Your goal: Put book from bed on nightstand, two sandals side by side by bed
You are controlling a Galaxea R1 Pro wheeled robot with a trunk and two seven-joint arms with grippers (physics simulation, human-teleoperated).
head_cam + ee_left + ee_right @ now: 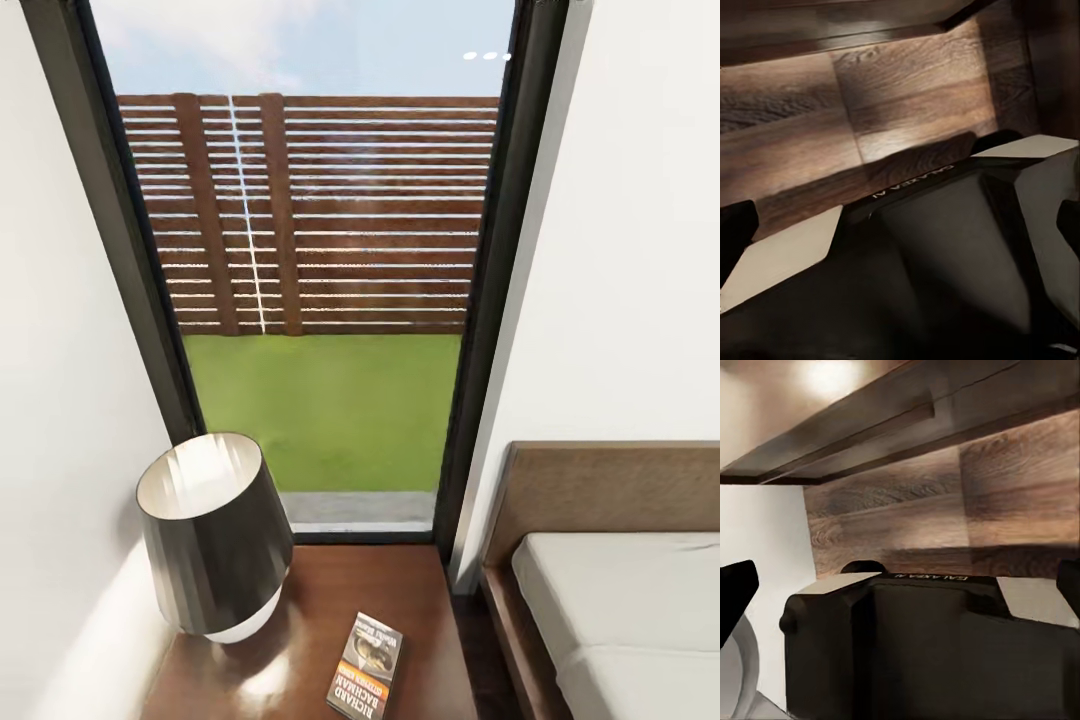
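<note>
In the head view the book [365, 666] lies flat on the glossy dark-brown top of the nightstand [400, 590], at about 6 o'clock in the picture, cover up with its white lettering and orange band showing. A table lamp [215, 535] with a dark shade stands on the same top at about 8 o'clock, near the book but apart from it. The bed [620, 600] sits at 4 o'clock, just beside the nightstand, its pale-grey mattress inside the wooden frame and headboard. Behind the nightstand a tall black-framed window [320, 280] looks onto grass and a slatted fence.

Both wrist views look over dark robot body panels onto the wood-plank floor [870, 112]. Only dark finger edges of each gripper show at the picture sides, so I cannot tell how far either is open or whether it holds anything.
</note>
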